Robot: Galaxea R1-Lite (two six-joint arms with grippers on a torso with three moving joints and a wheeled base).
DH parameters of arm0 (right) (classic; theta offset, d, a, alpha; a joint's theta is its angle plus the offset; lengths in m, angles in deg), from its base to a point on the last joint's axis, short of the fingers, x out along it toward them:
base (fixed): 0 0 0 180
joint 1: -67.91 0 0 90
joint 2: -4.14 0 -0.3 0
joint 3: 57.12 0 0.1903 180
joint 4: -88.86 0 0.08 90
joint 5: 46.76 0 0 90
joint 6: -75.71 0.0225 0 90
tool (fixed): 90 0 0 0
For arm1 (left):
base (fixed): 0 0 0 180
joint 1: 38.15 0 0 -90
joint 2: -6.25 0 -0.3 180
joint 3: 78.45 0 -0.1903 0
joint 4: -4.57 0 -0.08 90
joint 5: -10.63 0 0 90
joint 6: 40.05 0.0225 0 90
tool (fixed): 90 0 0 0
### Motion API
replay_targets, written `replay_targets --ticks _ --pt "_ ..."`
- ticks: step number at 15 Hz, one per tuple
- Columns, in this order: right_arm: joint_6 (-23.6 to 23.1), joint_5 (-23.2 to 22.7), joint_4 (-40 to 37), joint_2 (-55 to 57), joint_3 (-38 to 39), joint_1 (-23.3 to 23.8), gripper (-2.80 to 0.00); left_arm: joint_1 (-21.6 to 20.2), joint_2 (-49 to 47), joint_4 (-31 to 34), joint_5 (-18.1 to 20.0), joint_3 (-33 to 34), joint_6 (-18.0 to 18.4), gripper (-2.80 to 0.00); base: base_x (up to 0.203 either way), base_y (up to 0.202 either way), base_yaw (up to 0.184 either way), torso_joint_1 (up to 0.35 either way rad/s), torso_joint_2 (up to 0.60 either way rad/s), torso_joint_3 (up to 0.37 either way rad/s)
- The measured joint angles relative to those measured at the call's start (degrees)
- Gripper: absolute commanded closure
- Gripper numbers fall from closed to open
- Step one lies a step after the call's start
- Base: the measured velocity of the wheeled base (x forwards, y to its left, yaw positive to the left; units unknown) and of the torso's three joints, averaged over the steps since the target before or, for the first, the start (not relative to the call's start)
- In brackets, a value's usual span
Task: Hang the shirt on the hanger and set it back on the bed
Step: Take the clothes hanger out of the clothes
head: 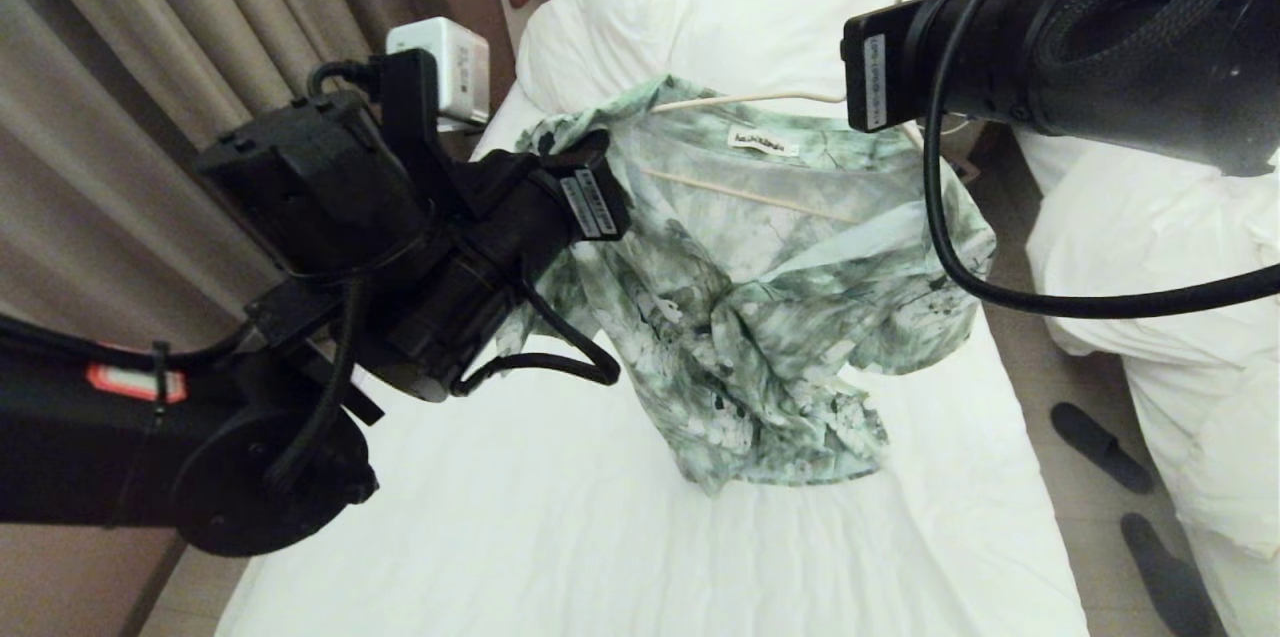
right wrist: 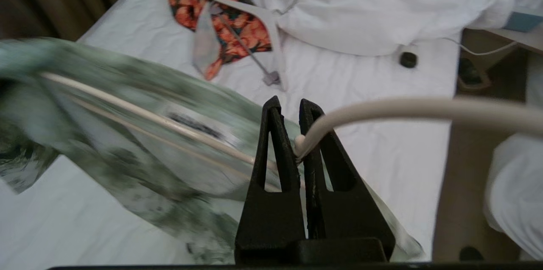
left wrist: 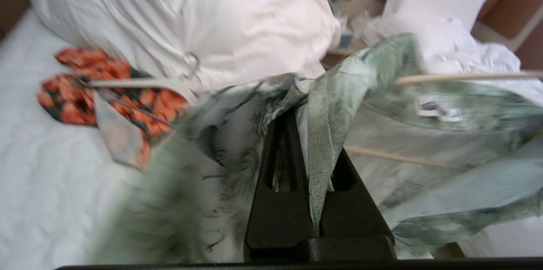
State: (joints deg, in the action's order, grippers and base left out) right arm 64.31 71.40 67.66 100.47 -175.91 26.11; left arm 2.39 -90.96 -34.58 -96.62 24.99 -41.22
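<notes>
Mid-hanging: left hand (left wrist: 312,168) pinches shirt (head: 760,317) at its 9 o'clock shoulder; right hand (right wrist: 297,143) clamps hanger (right wrist: 424,109) by the neck; next, prob. pull fabric over hanger's arm w/o slipping.

The green-and-white floral shirt (head: 760,287) hangs crumpled above the white-sheeted bed (head: 600,537), its hem seemingly brushing the sheet. The thin cream hanger (head: 745,99) runs level through its collar.
</notes>
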Motion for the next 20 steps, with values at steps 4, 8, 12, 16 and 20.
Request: replay_targets --ticks 4,8,12,16,20 --pt "-0.23 -0.4 -0.11 -1.77 0.88 4.81 0.0 -3.02 2.81 0.17 1.63 -0.36 -0.02 0.0 0.0 0.0 0.0 0.0 0.0 0.0" --pt "-0.32 -0.52 0.03 -2.56 0.8 5.91 0.0 -4.92 2.94 1.3 3.15 -0.41 -0.13 0.0 0.0 0.0 0.0 0.0 0.0 0.0" --pt "-0.32 -0.52 0.5 -2.6 0.38 5.92 0.0 -5.65 0.52 1.19 3.79 0.03 -0.32 0.0 0.0 0.0 0.0 0.0 0.0 0.0" --pt "-0.06 -0.51 3.63 -1.77 0.32 5.97 0.0 -1.77 -1.35 1.0 6.43 3.29 -0.18 0.0 0.0 0.0 0.0 0.0 0.0 0.0" --pt "0.54 -0.46 5.99 -0.28 1.21 4.88 0.0 4.41 -4.64 1.19 3.22 4.93 0.46 0.0 0.0 0.0 0.0 0.0 0.0 0.0"
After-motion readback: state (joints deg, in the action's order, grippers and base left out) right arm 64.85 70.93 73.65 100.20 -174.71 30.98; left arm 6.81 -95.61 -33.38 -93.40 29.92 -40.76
